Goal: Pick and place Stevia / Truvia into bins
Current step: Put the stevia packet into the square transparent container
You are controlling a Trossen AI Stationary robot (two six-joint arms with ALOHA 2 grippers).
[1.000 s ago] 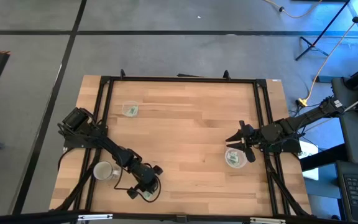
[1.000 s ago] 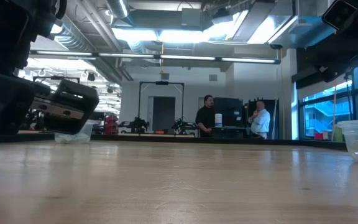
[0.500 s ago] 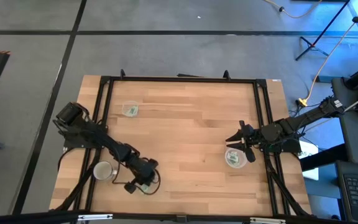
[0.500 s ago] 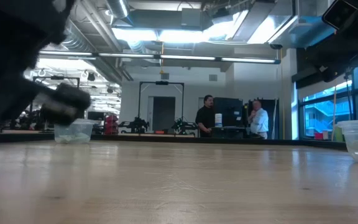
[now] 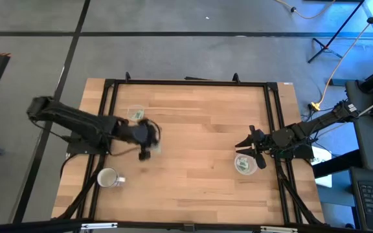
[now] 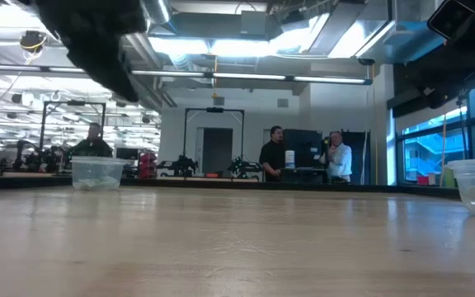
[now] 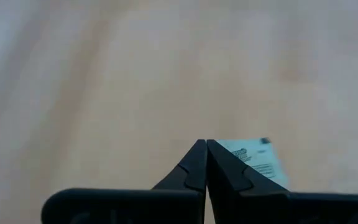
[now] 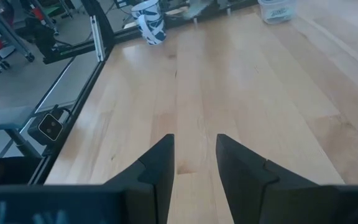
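Observation:
My left gripper (image 5: pixel 147 147) hangs above the table, between the white mug (image 5: pixel 109 178) and the left clear bin (image 5: pixel 135 114), and is shut on a pale green and white sachet (image 7: pixel 253 160). That bin holds sachets and shows in the low view (image 6: pixel 97 172) too. My right gripper (image 5: pixel 246 147) waits open beside the right bin (image 5: pixel 243 164), which also has sachets inside. No other loose sachets show on the table. My left gripper pinches the sachet by one edge (image 7: pixel 225 149) between its two shut fingers, which point down at the table. The rest of the sachet sticks out to one side of the fingertips. It is lifted clear of the wood.
The white mug stands near the table's near left corner. A black frame (image 5: pixel 186 83) runs along the table's edges. People stand in the room far behind the table (image 6: pixel 272 154). Bare wood (image 5: pixel 193 142) lies between the two bins.
My left gripper has swung fast from the near edge beside the mug toward the far edge and the left bin, rising out of the low view's table level. It has shut on the sachet, which has come up off the table with it.

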